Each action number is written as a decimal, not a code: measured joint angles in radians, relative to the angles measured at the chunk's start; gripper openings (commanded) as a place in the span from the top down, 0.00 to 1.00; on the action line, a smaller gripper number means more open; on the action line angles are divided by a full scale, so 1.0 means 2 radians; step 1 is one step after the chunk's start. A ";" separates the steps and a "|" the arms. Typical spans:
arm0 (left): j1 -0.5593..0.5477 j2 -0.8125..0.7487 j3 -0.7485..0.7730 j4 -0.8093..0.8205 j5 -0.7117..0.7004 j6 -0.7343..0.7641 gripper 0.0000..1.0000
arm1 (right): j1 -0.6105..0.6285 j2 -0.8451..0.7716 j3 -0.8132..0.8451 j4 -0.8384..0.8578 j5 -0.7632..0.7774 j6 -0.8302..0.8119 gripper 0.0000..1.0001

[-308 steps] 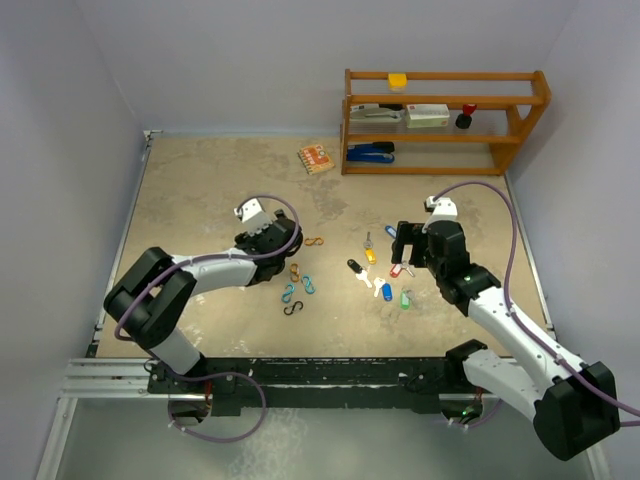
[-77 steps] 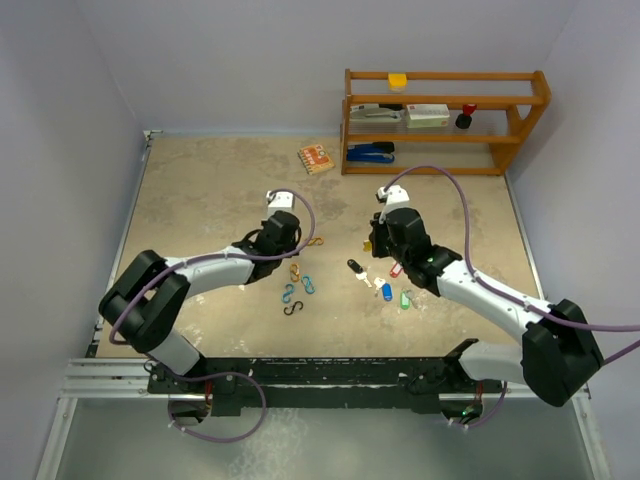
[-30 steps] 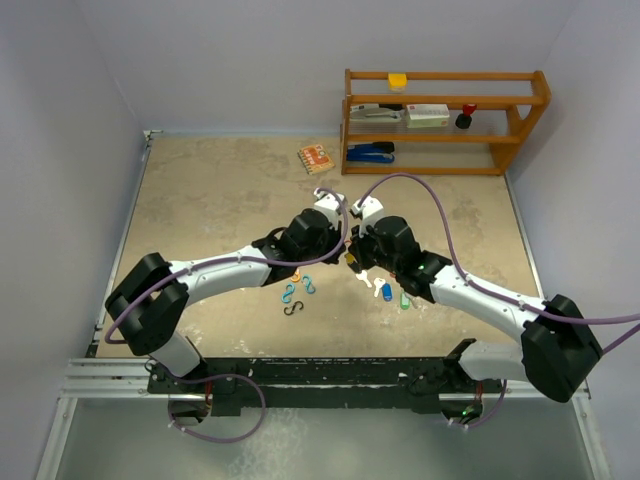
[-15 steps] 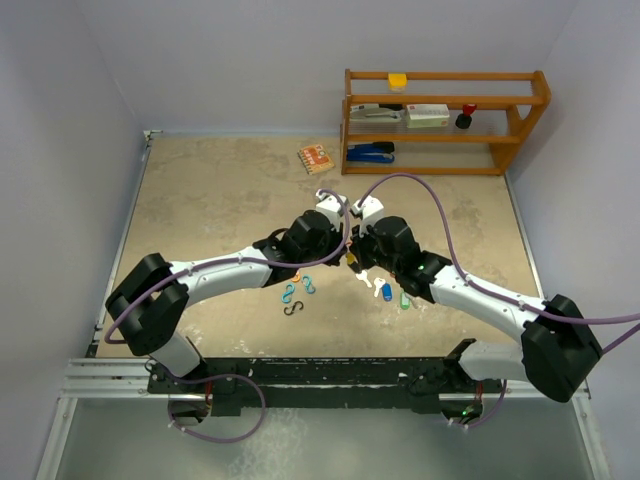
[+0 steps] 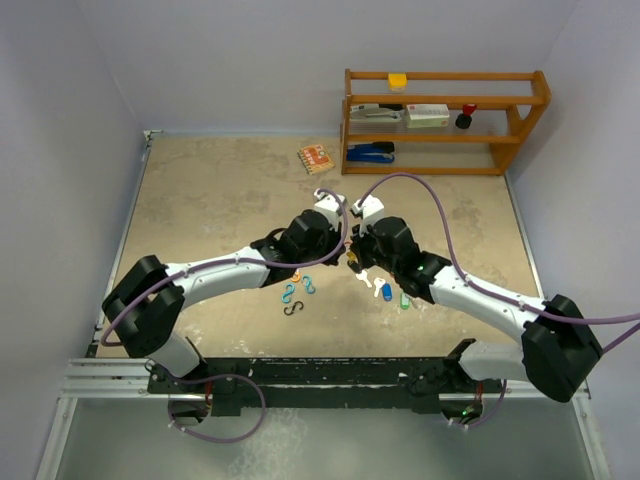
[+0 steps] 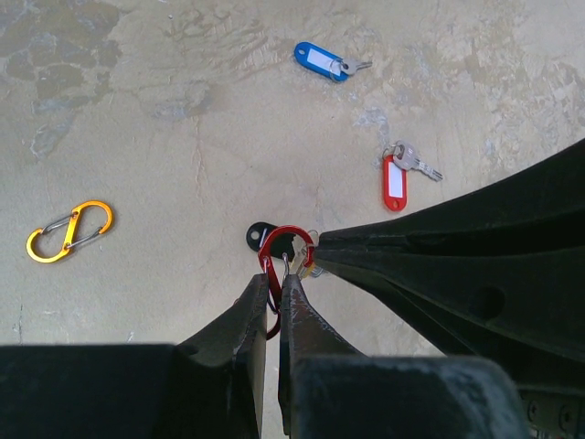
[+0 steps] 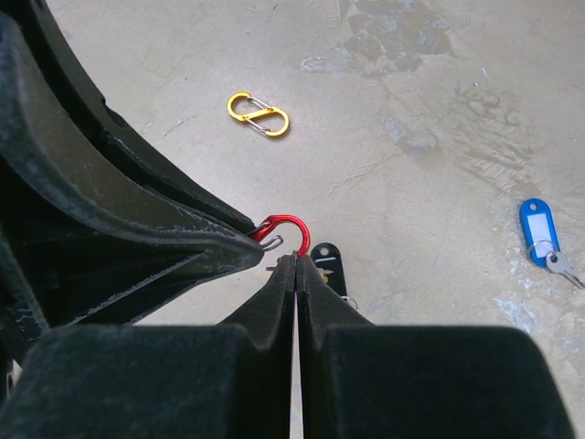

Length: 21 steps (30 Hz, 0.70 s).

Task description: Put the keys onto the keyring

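My left gripper (image 6: 271,279) is shut on the keyring, a red S-clip (image 6: 285,242) whose open hook points forward. My right gripper (image 7: 296,261) is shut on a key with a yellow tag, of which only a sliver (image 6: 311,265) shows at its tip. That tip touches the red clip's hook (image 7: 294,229). Both grippers meet tip to tip above the table's middle (image 5: 347,258). A black-tagged key (image 7: 325,259) lies right under them. A blue-tagged key (image 6: 320,61) and a red-tagged key (image 6: 395,181) lie beyond on the table.
An orange S-clip (image 6: 70,230) lies to the left. Several more coloured clips (image 5: 298,290) sit under the left arm. Blue and green tagged keys (image 5: 394,295) lie under the right arm. A wooden shelf (image 5: 440,120) and an orange box (image 5: 316,158) stand at the back.
Both grippers came from their own sides to meet in the middle, the left with the red clip, the right with the key. Over the last second they have barely shifted.
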State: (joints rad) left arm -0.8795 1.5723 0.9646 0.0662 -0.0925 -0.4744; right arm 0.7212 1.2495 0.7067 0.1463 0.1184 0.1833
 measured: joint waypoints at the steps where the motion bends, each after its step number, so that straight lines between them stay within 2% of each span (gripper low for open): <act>1: 0.000 -0.001 0.000 -0.002 0.000 0.000 1.00 | 0.000 0.000 0.000 0.000 0.003 0.000 0.92; 3: 0.000 -0.005 -0.002 -0.004 0.000 0.000 1.00 | 0.002 0.000 0.000 0.001 0.012 0.001 0.85; 6: 0.000 -0.011 -0.005 -0.006 0.003 0.000 1.00 | 0.002 -0.001 0.000 0.001 0.031 0.003 0.56; 9: 0.000 -0.017 -0.007 -0.010 0.005 0.000 1.00 | 0.001 -0.005 0.000 -0.002 0.060 0.010 0.35; 14: -0.001 -0.018 -0.007 -0.012 0.004 0.000 1.00 | 0.001 -0.045 -0.004 -0.006 0.103 0.021 0.24; 21: -0.002 -0.018 -0.007 -0.020 -0.037 -0.001 1.00 | 0.001 -0.115 -0.022 -0.007 0.133 0.030 0.22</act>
State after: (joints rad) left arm -0.8841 1.5364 0.9512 0.0254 -0.1661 -0.4770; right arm 0.7227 1.0191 0.6628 0.1326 0.3843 0.2432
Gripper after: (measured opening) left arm 0.022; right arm 0.772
